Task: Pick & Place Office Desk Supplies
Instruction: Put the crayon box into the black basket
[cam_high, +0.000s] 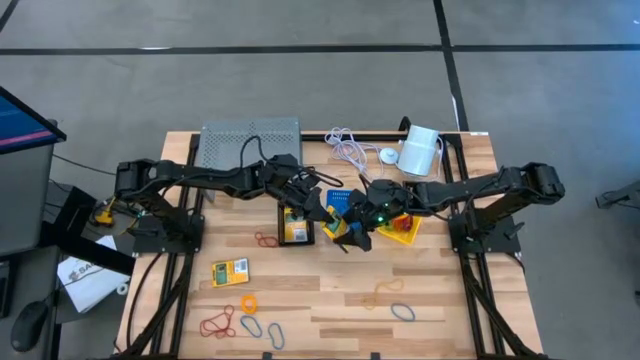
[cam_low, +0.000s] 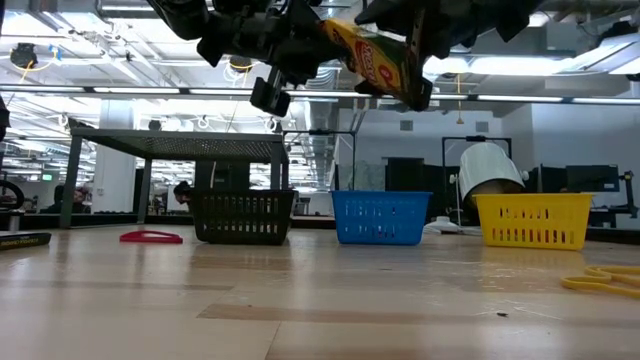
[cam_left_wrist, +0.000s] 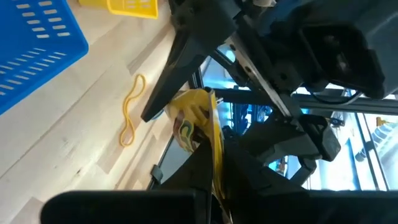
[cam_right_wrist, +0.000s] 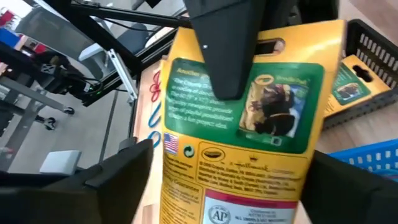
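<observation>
We find the flat yellow card packet (cam_right_wrist: 242, 124) held aloft over mid-worktop, above the blue plastic bin (cam_high: 338, 203). The left gripper (cam_right_wrist: 231, 93) pinches its top edge; the right gripper (cam_high: 362, 232) stands spread either side, probably a handover.

A: What fills the frame?
B: Yellow card packet (cam_right_wrist: 249, 137), upright, one dark finger (cam_right_wrist: 227, 50) of the other arm across its face.
A: Behind it?
B: Black bin (cam_right_wrist: 373, 50), another packet inside.
</observation>
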